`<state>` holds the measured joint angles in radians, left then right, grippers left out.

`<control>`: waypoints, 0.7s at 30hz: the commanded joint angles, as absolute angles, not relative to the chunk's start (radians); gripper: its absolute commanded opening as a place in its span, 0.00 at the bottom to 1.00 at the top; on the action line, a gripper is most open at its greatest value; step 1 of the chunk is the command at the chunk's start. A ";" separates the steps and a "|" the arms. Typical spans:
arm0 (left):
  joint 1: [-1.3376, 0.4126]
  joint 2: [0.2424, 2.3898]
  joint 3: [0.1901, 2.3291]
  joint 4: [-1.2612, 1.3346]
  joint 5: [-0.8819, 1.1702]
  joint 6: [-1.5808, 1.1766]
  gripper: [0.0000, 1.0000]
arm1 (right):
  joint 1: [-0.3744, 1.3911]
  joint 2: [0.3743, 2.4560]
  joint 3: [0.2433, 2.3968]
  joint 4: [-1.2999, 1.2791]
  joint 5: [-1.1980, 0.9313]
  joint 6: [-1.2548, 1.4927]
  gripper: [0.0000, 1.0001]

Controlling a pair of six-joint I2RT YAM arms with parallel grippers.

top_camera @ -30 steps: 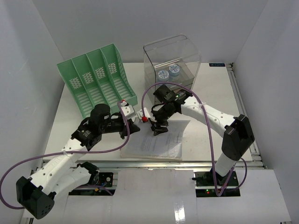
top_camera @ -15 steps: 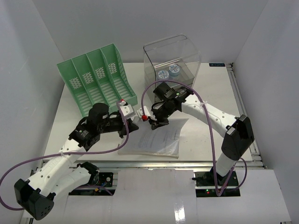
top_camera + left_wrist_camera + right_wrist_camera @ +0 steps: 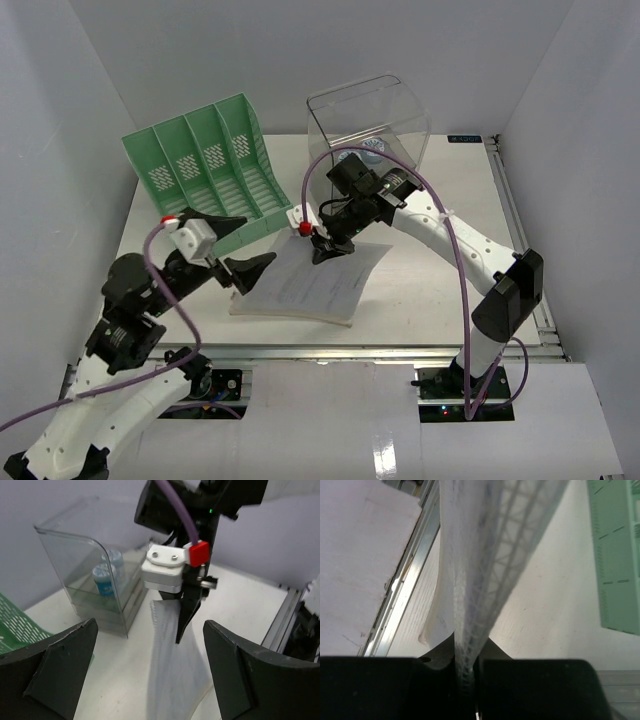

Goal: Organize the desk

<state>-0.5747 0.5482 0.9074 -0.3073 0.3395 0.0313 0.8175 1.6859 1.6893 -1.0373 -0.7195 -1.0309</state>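
A translucent zip file bag hangs from my right gripper above the white desk (image 3: 440, 285), in front of the green file rack (image 3: 205, 175). My right gripper (image 3: 325, 247) is shut on the bag's far edge and holds it raised, so it hangs curved. In the right wrist view the bag is pinched between the two dark fingers (image 3: 530, 685). My left gripper (image 3: 258, 240) stands wide open just left of the bag, touching nothing. In the left wrist view its fingers (image 3: 55, 665) flank the bag (image 3: 175, 680), with the right gripper (image 3: 187, 617) beyond them.
A clear plastic box (image 3: 370, 125) at the back holds two blue-lidded round containers (image 3: 105, 572). The green rack's slots face the bag. A metal rail (image 3: 400, 348) runs along the desk's front edge. White walls enclose the sides and back.
My left gripper opened, let go of the bag and drew back to the left. The right gripper shut on the bag's far edge and shifted it toward the rack.
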 commanded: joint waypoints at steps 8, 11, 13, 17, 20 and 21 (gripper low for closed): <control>-0.575 0.336 0.970 -0.350 0.053 -0.147 0.98 | 0.790 1.757 1.971 -0.518 -0.675 -0.475 0.08; -0.575 0.301 0.963 -0.369 0.034 -0.175 0.98 | 0.790 1.759 1.972 -0.318 -0.609 -0.326 0.08; -0.575 0.286 0.958 -0.378 0.028 -0.198 0.98 | 0.789 1.764 1.987 -0.206 -0.538 -0.208 0.08; -0.575 0.265 0.961 -0.407 0.015 -0.220 0.98 | 0.790 1.794 2.041 0.027 -0.394 -0.089 0.08; -0.575 0.255 0.961 -0.425 -0.027 -0.231 0.98 | 0.790 1.835 2.083 0.119 -0.348 -0.068 0.08; -0.575 0.249 0.960 -0.432 -0.036 -0.233 0.98 | 0.790 1.851 2.096 0.143 -0.336 -0.066 0.08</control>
